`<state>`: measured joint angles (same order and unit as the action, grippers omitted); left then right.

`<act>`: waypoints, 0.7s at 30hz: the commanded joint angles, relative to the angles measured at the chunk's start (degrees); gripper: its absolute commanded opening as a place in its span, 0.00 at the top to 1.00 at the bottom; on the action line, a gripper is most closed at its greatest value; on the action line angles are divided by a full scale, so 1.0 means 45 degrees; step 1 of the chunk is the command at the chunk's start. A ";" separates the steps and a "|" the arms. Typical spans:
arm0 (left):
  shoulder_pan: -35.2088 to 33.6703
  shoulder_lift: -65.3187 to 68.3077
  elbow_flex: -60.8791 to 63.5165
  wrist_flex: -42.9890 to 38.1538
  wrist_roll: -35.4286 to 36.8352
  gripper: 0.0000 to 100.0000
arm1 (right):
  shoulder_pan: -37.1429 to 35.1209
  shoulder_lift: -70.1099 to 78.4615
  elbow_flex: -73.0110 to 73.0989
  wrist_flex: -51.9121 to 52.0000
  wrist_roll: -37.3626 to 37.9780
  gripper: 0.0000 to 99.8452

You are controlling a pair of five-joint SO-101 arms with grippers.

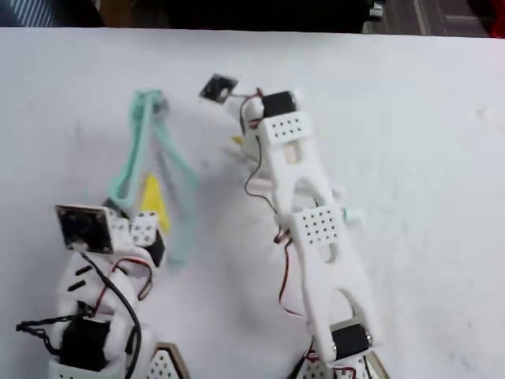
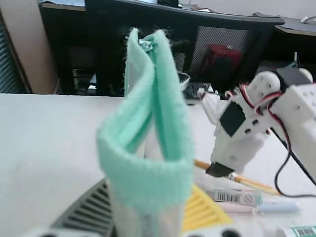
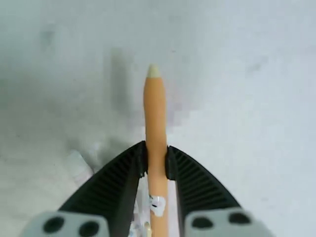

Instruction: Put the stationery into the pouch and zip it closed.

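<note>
Right wrist view: the right gripper (image 3: 156, 151) pinches an orange pencil (image 3: 153, 108) tightly.

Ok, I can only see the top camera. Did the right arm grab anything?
Observer: Yes. The right gripper is shut on an orange pencil, with its pale end sticking out ahead.
Operator: Cool! Is more stuff hiding under that arm?
Observer: Yes. A barcoded marker and a pale pen lie on the table, off to one side of the pouch.
</note>
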<state>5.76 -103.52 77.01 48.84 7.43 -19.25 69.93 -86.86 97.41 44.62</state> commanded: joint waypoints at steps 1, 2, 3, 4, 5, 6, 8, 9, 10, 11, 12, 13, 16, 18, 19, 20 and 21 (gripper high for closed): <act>0.0908 -0.0166 -0.0527 -0.0488 -0.0215 0.98 | 0.0322 -0.2276 -0.0488 0.0283 -0.0567 0.98; 0.1182 -0.0166 -0.0547 -0.0488 -0.0215 0.98 | 0.0400 -0.2725 -0.0449 0.0283 -0.0781 0.98; 0.1455 -0.0166 -0.0664 -0.0449 -0.0215 0.98 | 0.0420 -0.3136 -0.0449 0.0303 -0.0996 0.98; 0.1729 -0.0166 -0.0781 -0.0391 -0.0215 0.98 | 0.0557 -0.3546 -0.0449 0.0303 -0.1211 0.98; 0.1963 -0.0166 -0.0918 -0.0274 -0.0176 0.98 | 0.0654 -0.3937 -0.0449 0.0303 -0.1426 0.98; 0.2139 -0.0166 -0.1094 -0.0098 -0.0176 0.98 | 0.0752 -0.4288 -0.0449 0.0303 -0.1661 0.98; 0.2471 -0.0166 -0.1504 0.0410 -0.0156 0.98 | 0.0947 -0.5011 -0.0430 0.0322 -0.2110 0.98; 0.2686 -0.0166 -0.1719 0.0645 -0.0156 0.98 | 0.1065 -0.5343 -0.0410 0.0322 -0.2325 0.98; 0.2901 -0.0166 -0.1895 0.0879 -0.0156 0.98 | 0.1182 -0.5714 -0.0274 0.0322 -0.2520 0.98; 0.3116 -0.0166 -0.2090 0.1133 -0.0156 0.98 | 0.1221 -0.6105 -0.0020 0.0322 -0.2618 0.98; 0.3311 -0.0166 -0.2227 0.1368 -0.0156 0.98 | 0.1299 -0.6574 0.0391 0.0322 -0.2696 0.98; 0.3526 -0.0166 -0.2344 0.1602 -0.0156 0.98 | 0.1338 -0.7062 0.0996 0.0322 -0.2696 0.98; 0.4093 -0.0166 -0.2442 0.1973 -0.0176 0.98 | 0.1338 -0.8821 0.3106 0.0303 -0.2696 0.98; 0.4425 -0.0166 -0.2364 0.1973 -0.0195 0.98 | 0.1319 -1.0051 0.4317 0.0303 -0.2716 0.98; 0.4523 -0.0166 -0.2364 0.1973 -0.0195 0.98 | 0.1319 -1.0696 0.4825 0.0303 -0.2716 0.98; 0.4601 -0.0166 -0.2364 0.1973 -0.0195 0.98 | 0.1319 -1.1341 0.5255 0.0303 -0.2716 0.98; 0.4640 -0.0166 -0.2364 0.1973 -0.0215 0.98 | 0.1319 -1.2005 0.5665 0.0303 -0.2716 0.98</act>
<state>25.01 -103.60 69.63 57.54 6.81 -13.80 26.77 -65.23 97.93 32.92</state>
